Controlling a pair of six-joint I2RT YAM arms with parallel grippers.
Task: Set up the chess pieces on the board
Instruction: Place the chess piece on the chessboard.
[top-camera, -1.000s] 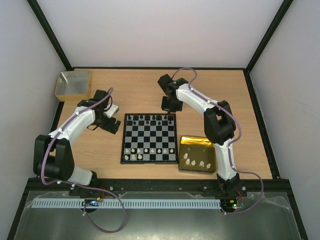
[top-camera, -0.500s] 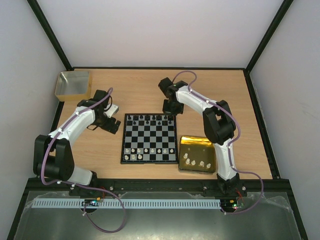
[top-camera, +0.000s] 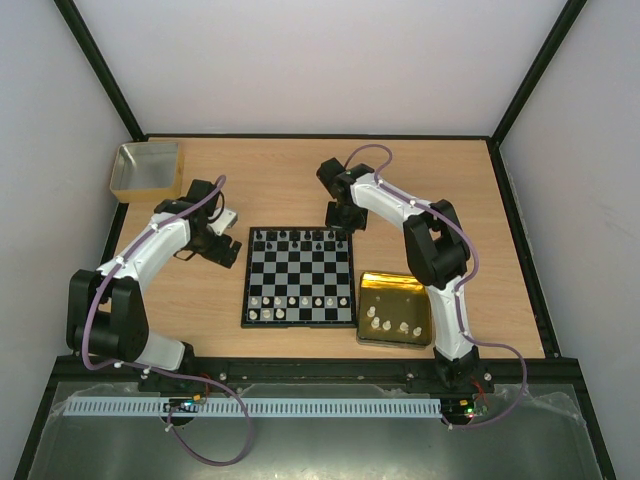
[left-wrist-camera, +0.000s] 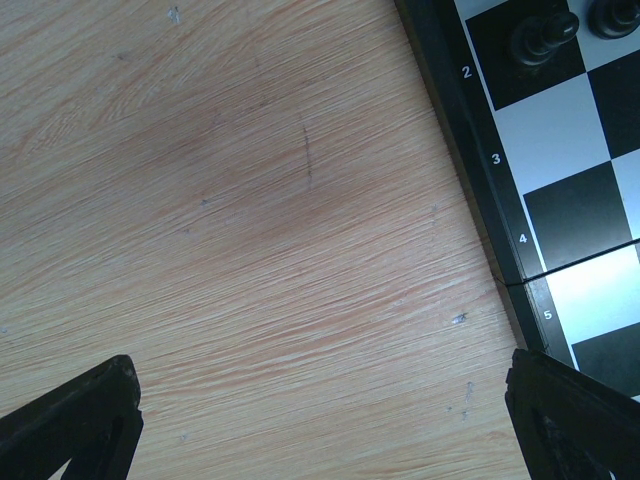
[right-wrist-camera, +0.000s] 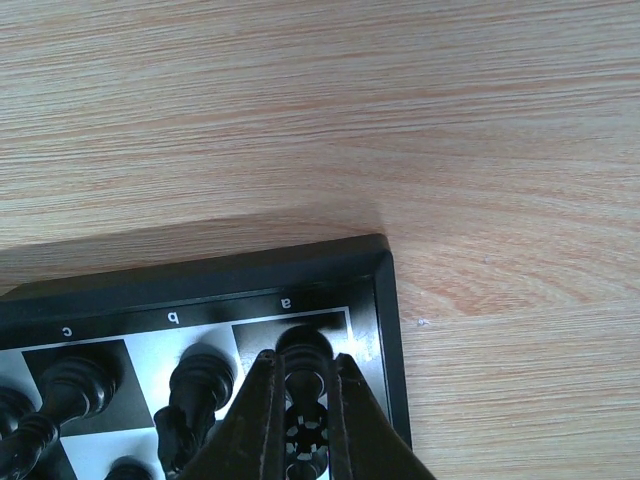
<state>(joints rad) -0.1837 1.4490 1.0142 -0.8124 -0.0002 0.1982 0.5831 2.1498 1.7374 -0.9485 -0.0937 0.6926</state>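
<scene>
While the right arm stretches forward and its wrist folds back over the far right corner of the chessboard (top-camera: 300, 277), the right end effector (right-wrist-camera: 303, 358) points down at the corner square marked "a". Its fingers are pressed against a black chess piece (right-wrist-camera: 303, 345) that stands on that square, with other black pieces (right-wrist-camera: 75, 385) lined up beside it on the far row. The left arm reaches forward and bends inward, so that the left end effector (left-wrist-camera: 320, 365) hangs over the bare bench (left-wrist-camera: 250, 220), just beside the board's left border, fingers spread wide with nothing between them. White pieces (top-camera: 300, 300) stand along the near rows. More white pieces (top-camera: 390, 325) sit in the gold tray (top-camera: 395, 285) to the right of the board.
</scene>
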